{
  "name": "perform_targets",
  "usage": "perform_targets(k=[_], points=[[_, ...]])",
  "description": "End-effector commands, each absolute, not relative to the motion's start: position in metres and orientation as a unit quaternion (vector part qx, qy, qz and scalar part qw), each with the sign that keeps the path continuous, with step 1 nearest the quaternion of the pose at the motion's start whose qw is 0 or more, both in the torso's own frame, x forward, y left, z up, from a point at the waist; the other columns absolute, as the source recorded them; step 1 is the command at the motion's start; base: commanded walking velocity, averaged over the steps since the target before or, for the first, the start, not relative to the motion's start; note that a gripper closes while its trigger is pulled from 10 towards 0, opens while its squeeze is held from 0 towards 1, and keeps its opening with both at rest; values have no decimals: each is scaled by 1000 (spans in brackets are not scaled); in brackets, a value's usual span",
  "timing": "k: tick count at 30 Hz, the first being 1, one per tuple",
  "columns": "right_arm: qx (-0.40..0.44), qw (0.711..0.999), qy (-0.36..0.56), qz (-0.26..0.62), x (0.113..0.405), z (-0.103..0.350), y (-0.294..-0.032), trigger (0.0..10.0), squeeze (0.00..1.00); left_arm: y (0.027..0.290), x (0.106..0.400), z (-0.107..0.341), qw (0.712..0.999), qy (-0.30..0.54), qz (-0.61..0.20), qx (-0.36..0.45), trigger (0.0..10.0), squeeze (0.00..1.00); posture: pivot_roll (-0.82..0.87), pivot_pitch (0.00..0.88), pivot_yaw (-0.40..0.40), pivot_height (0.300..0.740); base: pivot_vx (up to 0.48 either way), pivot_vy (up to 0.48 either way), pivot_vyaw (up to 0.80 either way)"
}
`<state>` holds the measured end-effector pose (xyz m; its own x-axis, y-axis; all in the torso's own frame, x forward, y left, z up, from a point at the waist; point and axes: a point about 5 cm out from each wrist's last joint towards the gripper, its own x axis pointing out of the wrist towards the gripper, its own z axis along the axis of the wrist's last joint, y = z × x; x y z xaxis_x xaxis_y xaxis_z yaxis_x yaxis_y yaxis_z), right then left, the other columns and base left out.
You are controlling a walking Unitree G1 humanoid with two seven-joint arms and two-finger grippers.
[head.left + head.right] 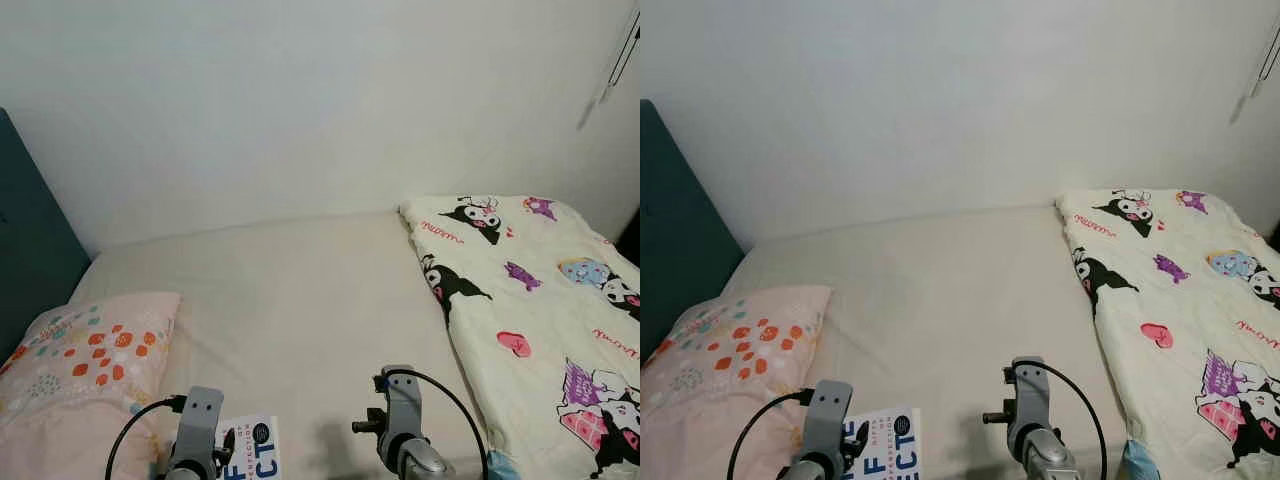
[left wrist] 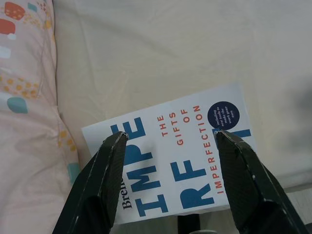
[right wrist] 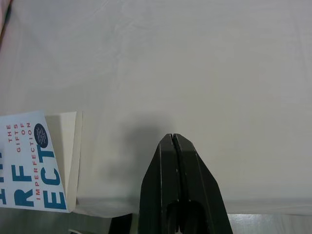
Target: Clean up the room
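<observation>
A white book (image 2: 178, 161) with blue and red lettering lies flat on the cream bed sheet (image 1: 300, 300), at the bed's near edge beside the pillow. My left gripper (image 2: 170, 141) hovers over the book, open, one finger on each side of the cover and apart from it. The left wrist (image 1: 196, 435) shows at the bottom of the head view, just left of the book (image 1: 250, 450). My right gripper (image 3: 174, 141) is shut with nothing in it, over bare sheet to the right of the book (image 3: 29, 165).
A pink pillow (image 1: 80, 370) with orange dots lies at the left by a dark teal headboard (image 1: 25, 240). A cartoon-print blanket (image 1: 540, 300) covers the bed's right side. A white wall (image 1: 320, 100) stands behind the bed.
</observation>
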<state>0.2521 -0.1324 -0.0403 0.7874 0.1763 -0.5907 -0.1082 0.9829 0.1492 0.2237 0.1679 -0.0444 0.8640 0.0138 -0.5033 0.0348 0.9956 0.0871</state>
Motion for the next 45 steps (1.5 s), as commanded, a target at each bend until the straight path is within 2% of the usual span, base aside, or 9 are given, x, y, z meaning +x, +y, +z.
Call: perform_targets(k=[1, 45], points=[[58, 944, 315, 76, 254, -39, -130, 10000, 0, 168, 225, -42, 967, 250, -3, 37, 10000, 0, 52, 0, -11, 740, 0, 0, 0], [54, 944, 314, 82, 256, -38, -130, 10000, 0, 168, 225, -42, 967, 251, -2, 36, 10000, 0, 51, 0, -15, 740, 0, 0, 0]])
